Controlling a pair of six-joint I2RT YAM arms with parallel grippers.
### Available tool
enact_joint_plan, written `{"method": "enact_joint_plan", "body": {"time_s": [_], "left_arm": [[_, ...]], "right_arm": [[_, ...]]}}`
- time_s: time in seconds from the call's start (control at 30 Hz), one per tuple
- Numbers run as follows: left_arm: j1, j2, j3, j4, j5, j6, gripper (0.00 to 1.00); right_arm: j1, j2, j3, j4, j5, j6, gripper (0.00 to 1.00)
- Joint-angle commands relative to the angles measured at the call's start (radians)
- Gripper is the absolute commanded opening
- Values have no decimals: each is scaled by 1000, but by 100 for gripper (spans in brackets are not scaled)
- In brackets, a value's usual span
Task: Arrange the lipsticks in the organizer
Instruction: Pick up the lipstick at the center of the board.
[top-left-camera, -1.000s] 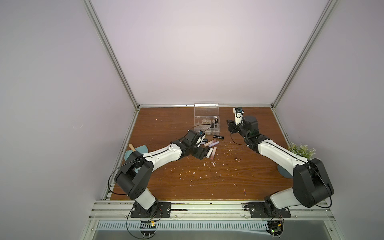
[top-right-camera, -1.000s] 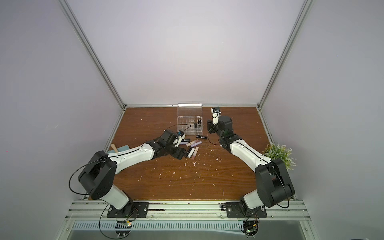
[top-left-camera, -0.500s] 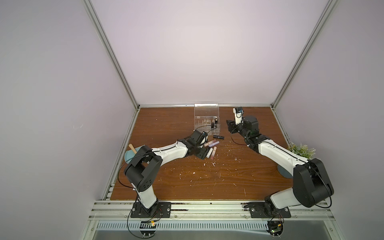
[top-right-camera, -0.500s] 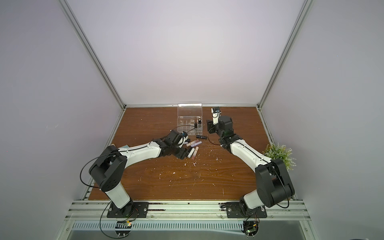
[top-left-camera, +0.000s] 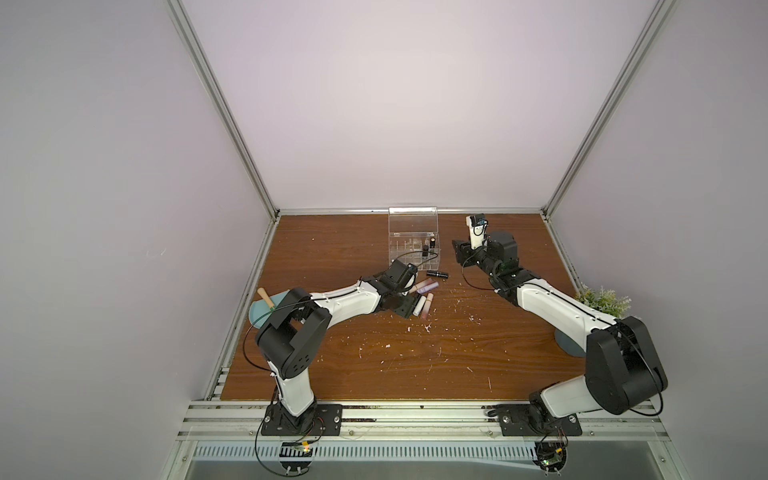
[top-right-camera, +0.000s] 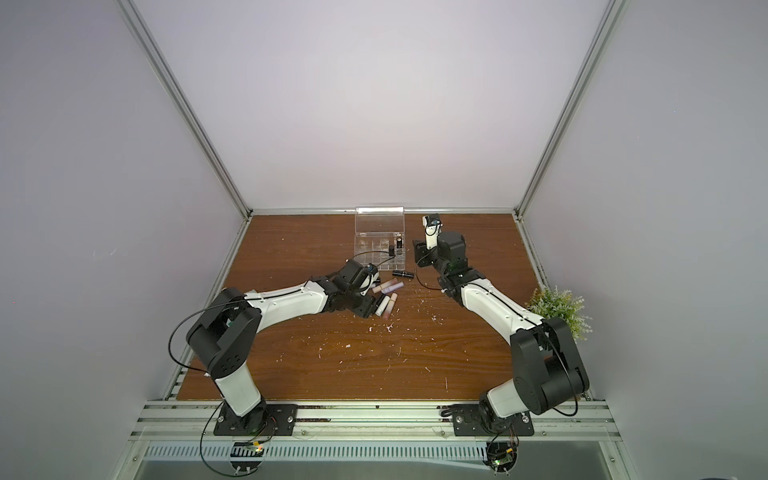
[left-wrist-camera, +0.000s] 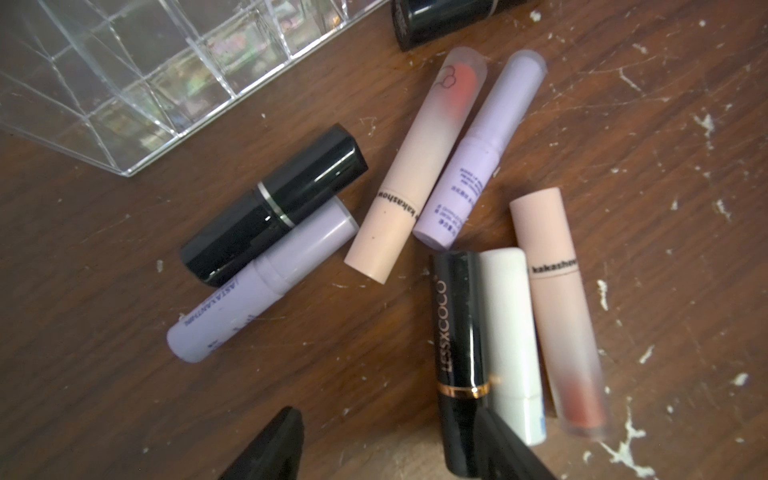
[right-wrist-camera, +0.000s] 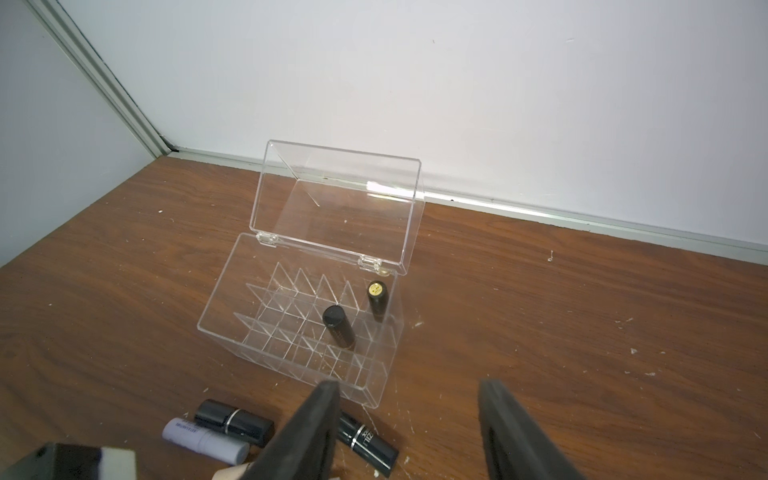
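left gripper hangs spread over the loose lipsticks on the counter, the black tube at one jaw and touching a white tube. closing off-centre could roll it or drag both. two tubes stand in the organizer. right gripper, spread and empty beside it, could nudge it.

A brown wooden table is strewn with small white specks. At its left edge lies a teal dustpan with a wooden handle across it. Near the right edge stands a small green plant.
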Motion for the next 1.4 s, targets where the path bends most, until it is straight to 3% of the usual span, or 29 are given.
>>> {"method": "enact_joint_plan", "body": {"time_s": [0.0,0.43,1.37], "left_arm": [[-13,20,14,-36,-15,-1,68],[-19,-13,35,-39,9,-3,68],[-30,75,78,-69,-1,7,61]], "right_arm": [[-8,-5,15,19,-16,20,59],[-17,-7,13,21,-34,29,59],[-29,-11,11,19,-46,35,59]]}}
